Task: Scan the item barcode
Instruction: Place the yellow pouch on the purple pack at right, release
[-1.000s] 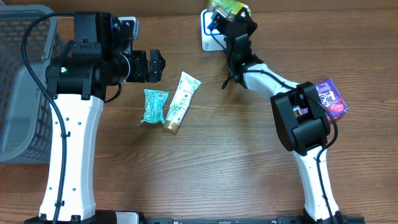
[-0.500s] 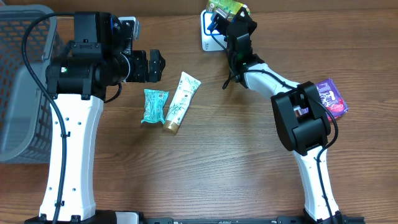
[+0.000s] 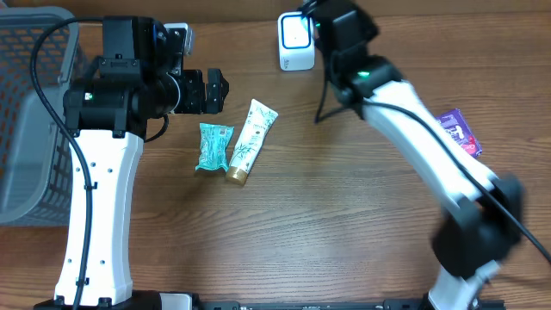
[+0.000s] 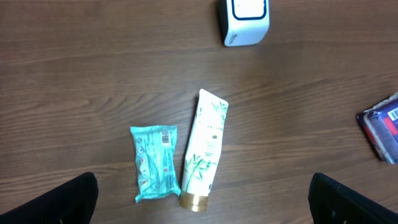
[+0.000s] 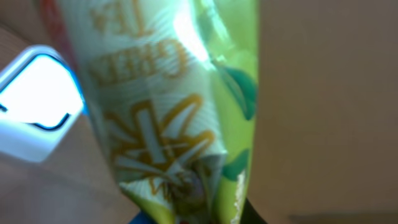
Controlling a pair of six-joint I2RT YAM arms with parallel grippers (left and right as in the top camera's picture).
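- Your right gripper [image 3: 332, 19] is closed to a narrow gap on the glossy green-and-white tea packet [image 5: 168, 106]. It holds the packet just beside the white box-shaped barcode scanner [image 3: 296, 41], on the scanner's right.
- Your left gripper [image 3: 216, 91] stands wide open and empty, well to the left of the scanner.
- No barcode shows in the wrist view. It may be facing away from the scanner window, in which case the read would fail.
- The packet is limp foil. I judge that it could fold or slip in so narrow a pinch if you turn it.
- The right arm is blurred in the overhead view. A fast swing this near could knock the scanner askew.
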